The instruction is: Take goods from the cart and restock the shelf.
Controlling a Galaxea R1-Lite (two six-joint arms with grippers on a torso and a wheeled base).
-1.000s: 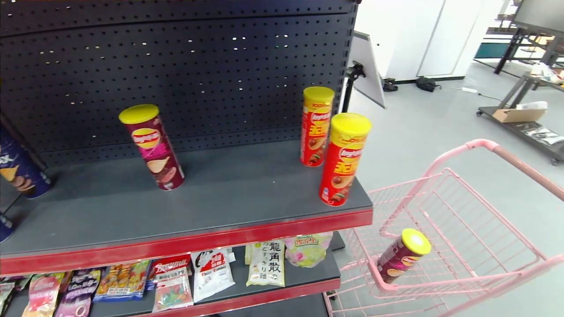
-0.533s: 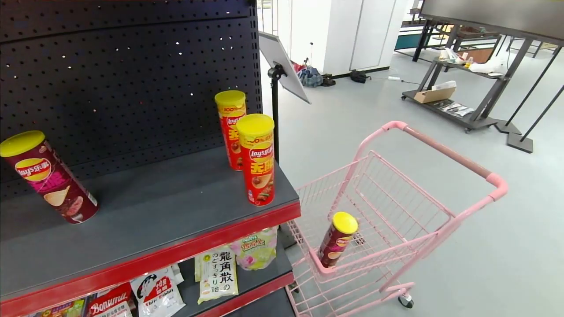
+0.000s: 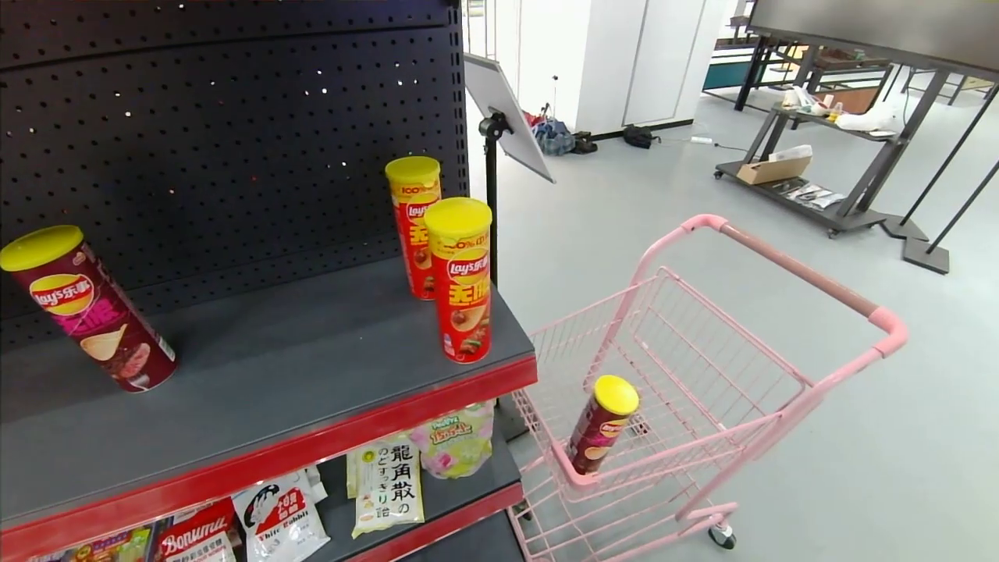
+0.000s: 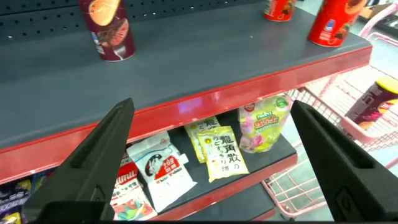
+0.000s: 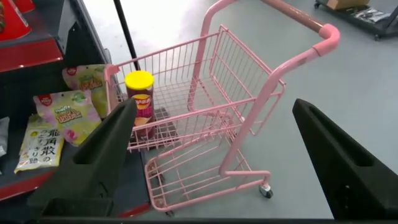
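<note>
Grey floor (image 3: pixel 702 203) carries a pink cart (image 3: pixel 788 269) just beside the end of the shelf (image 3: pixel 312 359). One maroon chip can (image 3: pixel 601 425) leans in the cart's corner nearest the shelf. On the shelf stand a front red can (image 3: pixel 464 281), a rear red can (image 3: pixel 414 226) and a second maroon can (image 3: pixel 90 308). The left gripper (image 4: pixel 212 104) faces the shelf front, jaws apart and empty. The right gripper (image 5: pixel 214 102) faces the cart, jaws apart and empty.

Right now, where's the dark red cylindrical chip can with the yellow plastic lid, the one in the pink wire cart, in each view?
Head view: the chip can sits in the cart corner nearest the shelf, lower centre-right.
Left wrist view: the chip can is just past the shelf's end, inside the cart.
Right wrist view: the chip can is in the same corner.
Shared landmark: the pink wire cart.
</note>
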